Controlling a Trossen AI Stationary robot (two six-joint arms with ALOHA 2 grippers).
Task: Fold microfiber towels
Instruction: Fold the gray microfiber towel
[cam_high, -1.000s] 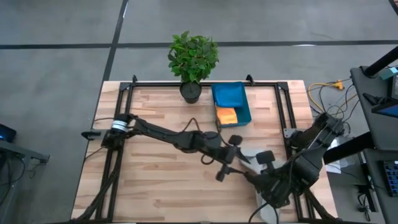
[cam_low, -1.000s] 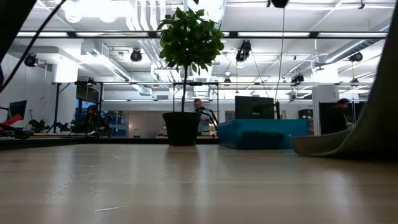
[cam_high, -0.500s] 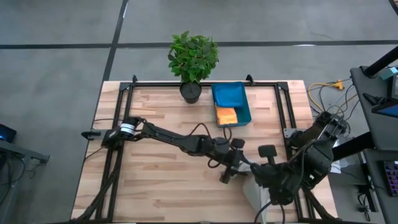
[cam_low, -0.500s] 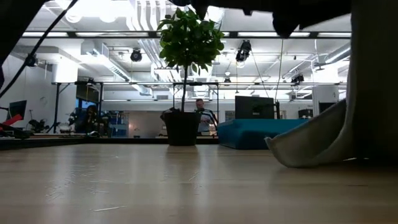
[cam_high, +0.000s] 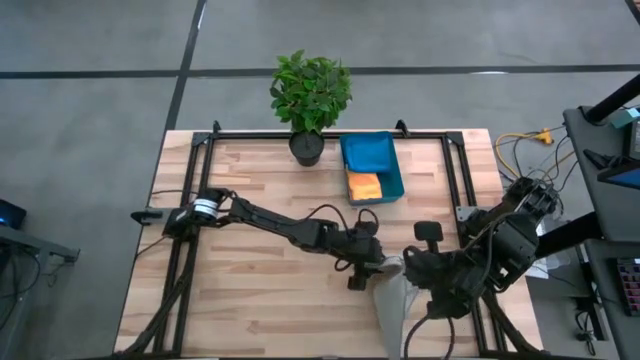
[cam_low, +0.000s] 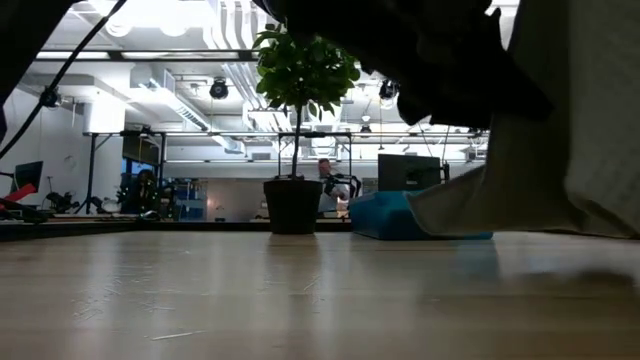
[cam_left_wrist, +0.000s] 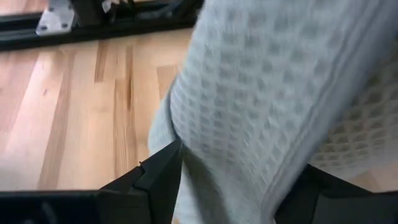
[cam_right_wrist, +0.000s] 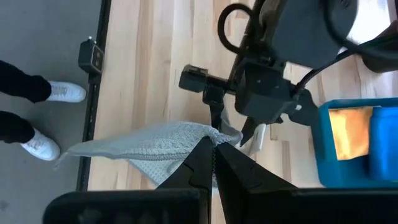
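Grey towel (cam_high: 392, 305) hangs off the table's (cam_high: 250, 200) near right edge, lifted at one corner: the right gripper (cam_right_wrist: 214, 144) is pinched tight on it, and the left gripper (cam_left_wrist: 239, 186) stands wide around a bunched fold. Judged step: spreading it before the first fold; next, the left must close and both pull apart. Only the right wrist view shows a person's shoes (cam_right_wrist: 43, 146)
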